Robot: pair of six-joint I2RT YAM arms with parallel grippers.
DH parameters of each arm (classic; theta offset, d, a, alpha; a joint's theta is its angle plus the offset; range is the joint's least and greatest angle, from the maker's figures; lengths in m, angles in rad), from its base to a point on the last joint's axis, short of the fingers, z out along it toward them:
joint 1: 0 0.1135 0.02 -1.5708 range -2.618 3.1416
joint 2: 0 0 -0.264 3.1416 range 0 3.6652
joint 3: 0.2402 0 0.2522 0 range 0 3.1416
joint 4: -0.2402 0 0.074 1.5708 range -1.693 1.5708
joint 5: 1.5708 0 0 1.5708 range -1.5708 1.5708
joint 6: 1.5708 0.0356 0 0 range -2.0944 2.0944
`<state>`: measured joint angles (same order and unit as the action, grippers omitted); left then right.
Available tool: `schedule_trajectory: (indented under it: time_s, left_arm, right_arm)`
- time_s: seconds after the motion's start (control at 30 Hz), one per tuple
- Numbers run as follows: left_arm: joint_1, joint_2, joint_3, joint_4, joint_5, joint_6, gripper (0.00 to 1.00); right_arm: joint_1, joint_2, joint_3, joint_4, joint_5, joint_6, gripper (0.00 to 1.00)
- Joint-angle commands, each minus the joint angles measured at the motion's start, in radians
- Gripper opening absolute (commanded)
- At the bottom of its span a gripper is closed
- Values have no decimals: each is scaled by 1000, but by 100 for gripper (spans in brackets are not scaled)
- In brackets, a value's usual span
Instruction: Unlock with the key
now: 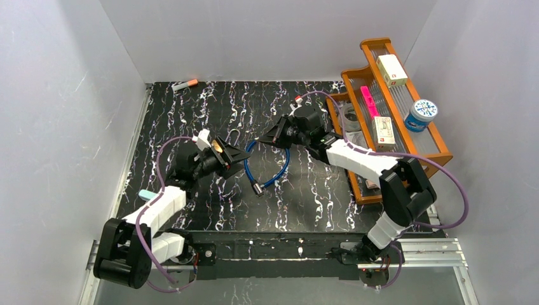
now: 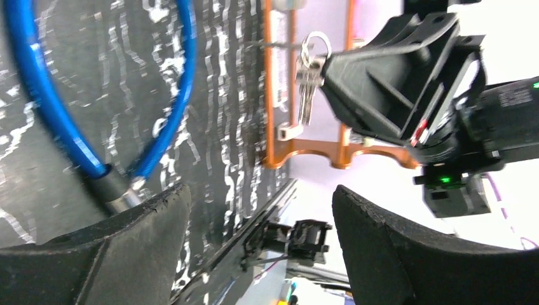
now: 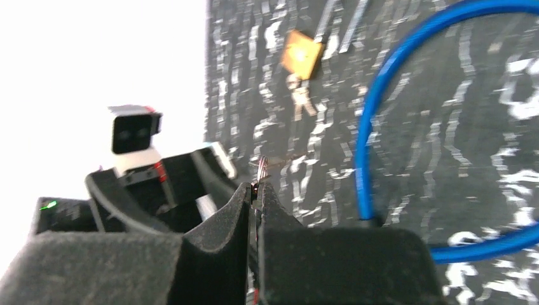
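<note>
Right pincer is pinched tight on the keys. They dangle off their ring just below its tips, up clear of the desk. Across from it the left pincer gapes wide, its fingers well apart, and its own camera shows nothing between them. From above, the two pincers face each other over the middle of the desk, near but not touching, and the keys hang in the gap on the right pincer's side. A blue cable loops on the desk under that gap, its metal end lying just beside the left pincer's tips. There's a small brass block too, the lock by the look of it. From above it shows right at the left pincer, but whether it touches the fingers I cannot tell. An orange wooden rack stands along the desk's right edge.
</note>
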<state>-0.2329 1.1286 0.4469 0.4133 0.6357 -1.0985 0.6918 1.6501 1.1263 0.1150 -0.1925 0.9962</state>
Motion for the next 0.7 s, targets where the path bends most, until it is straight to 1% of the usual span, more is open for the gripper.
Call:
schedule_trajectory:
  time_s: [0.0, 0.07, 0.17, 0.2, 0.27, 0.47, 0.6, 0.67]
  left_arm:
    - [-38, -28, -16, 272, -28, -212, 80]
    - [-68, 6, -6, 347, -15, -270, 79]
    - [-93, 31, 5, 418, -34, -321, 76]
    - [-98, 31, 10, 432, -41, -329, 72]
    - [-105, 38, 24, 449, -44, -340, 59]
    - [-116, 39, 46, 481, -25, -371, 37]
    - [-115, 28, 43, 487, -28, -388, 25]
    - [-116, 28, 40, 491, -31, -394, 23]
  right_arm:
    - [11, -83, -40, 236, -153, 177, 4]
    - [10, -89, -44, 258, -183, 200, 4]
    - [10, -99, -47, 270, -205, 217, 4]
    - [10, -101, -48, 275, -216, 223, 4]
    - [11, -105, -48, 284, -233, 237, 4]
    - [11, -120, -61, 300, -247, 258, 4]
    - [11, -124, -73, 327, -254, 277, 4]
    - [10, -125, -75, 331, -260, 281, 4]
